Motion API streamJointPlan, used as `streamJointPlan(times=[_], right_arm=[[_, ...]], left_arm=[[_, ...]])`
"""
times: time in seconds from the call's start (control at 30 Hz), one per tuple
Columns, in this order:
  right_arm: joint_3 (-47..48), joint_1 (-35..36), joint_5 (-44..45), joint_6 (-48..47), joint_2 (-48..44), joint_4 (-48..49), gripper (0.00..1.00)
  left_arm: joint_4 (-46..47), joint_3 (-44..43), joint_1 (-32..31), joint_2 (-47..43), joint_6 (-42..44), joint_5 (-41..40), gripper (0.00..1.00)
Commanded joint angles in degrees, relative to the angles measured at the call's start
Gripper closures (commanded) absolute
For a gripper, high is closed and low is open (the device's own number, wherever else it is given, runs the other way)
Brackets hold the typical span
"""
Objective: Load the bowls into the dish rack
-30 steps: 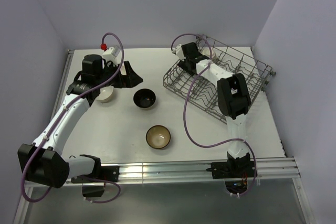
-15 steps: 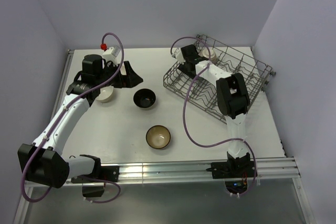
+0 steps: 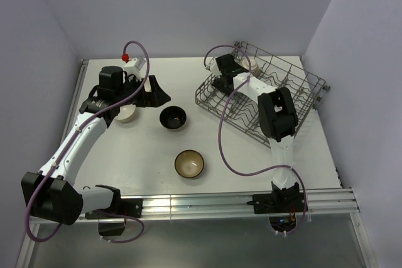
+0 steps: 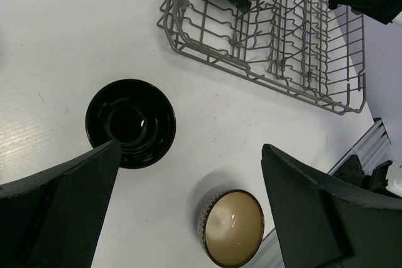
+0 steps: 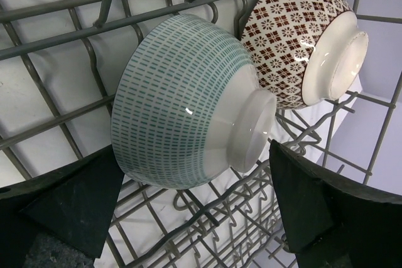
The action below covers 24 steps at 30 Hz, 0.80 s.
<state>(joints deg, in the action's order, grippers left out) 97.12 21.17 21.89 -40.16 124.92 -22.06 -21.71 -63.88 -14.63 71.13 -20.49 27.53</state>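
While the left arm [image 3: 78, 139] half hides the cream bowl [image 3: 128, 114], the left gripper [image 4: 190, 149] gapes empty; the right gripper [image 5: 193, 149] gapes astride the teal bowl [image 5: 176, 92].

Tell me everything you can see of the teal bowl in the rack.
The teal bowl is glossy ceramic, white with rows of small teal dashes and a plain white foot ring. It lies tipped on its side on the dish rack wires, foot toward the right wrist camera. The red-white lattice bowl sits close beside it; whether they touch is unclear. The right claw is open, not gripping it.
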Motion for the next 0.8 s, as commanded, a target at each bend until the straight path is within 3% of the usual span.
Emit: streamJointPlan(times=[0.0,0.77], right_arm=[[1.7,-0.3,1.9,-0.2,0.0,0.4,0.00],[3.2,0.2,-3.8,0.4,-0.3,-4.7,0.00]], left_arm=[[-0.8,-2.6,0.2,-0.1,2.0,-0.2,0.00],[-1.4,-2.0,0.2,-1.3,3.2,-0.2,0.00]])
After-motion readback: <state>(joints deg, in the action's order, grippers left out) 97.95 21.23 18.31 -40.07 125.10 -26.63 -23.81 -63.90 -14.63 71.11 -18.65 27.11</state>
